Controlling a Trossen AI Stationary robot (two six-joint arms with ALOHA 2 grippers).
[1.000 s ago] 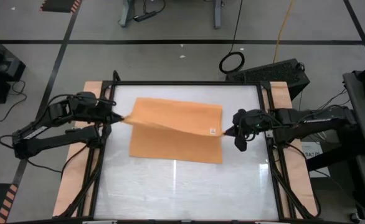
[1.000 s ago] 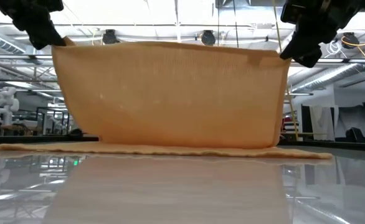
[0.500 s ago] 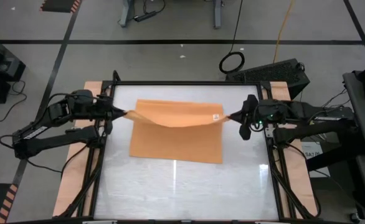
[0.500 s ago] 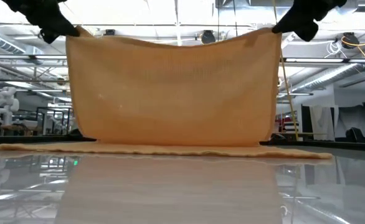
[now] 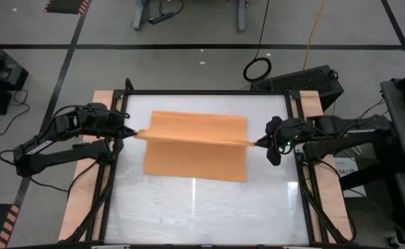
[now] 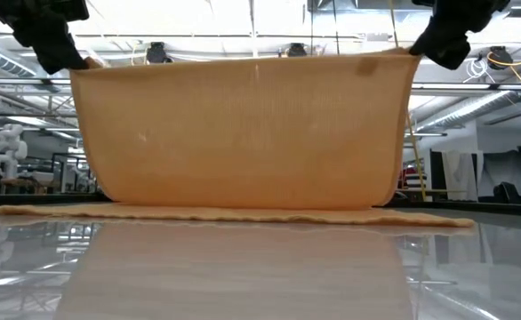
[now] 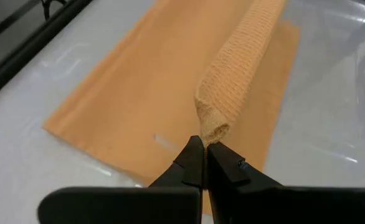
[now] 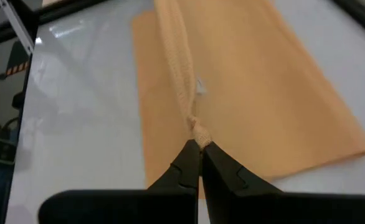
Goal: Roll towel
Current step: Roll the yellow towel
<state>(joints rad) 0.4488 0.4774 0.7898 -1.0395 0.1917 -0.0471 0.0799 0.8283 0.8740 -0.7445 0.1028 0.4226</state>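
Observation:
The orange-tan towel [image 5: 195,155] is half raised. One long edge [image 6: 243,62] is stretched level between my two grippers, and the cloth hangs from it like a curtain. The lower part [image 6: 234,213] lies flat on the white table. A small white tag [image 8: 199,87] sits near the right-hand corner. My left gripper [image 5: 135,133] is shut on the left corner and shows again in the low view [image 6: 69,60]. My right gripper [image 5: 258,144] is shut on the right corner, also seen in the low view [image 6: 418,51]. My left gripper pinches the towel's left top corner [image 7: 210,129] between its two fingertips, slanting down from the table's left side. The corner is bunched there; how many layers, I cannot tell. The held edge runs taut away from it, clear of the table. My right gripper pinches the right top corner [image 8: 198,132] between its two fingertips, slanting down from the table's right side. The cloth is gathered into a small knot at the tips. The edge runs taut toward the other gripper, and the cloth hangs below it.
The bare white tabletop [image 5: 202,214] stretches toward the near edge. A black frame [image 5: 209,92] rims the table, with wooden strips [image 5: 85,207] along both sides. Black equipment [image 5: 306,79] sits off the far right corner.
Both grippers first came a little toward each other and the far edge, and the held edge sagged in the middle. They have since drawn apart again, so the edge is taut and level. My right gripper now stands higher than a second ago. Both stayed shut on their corners.

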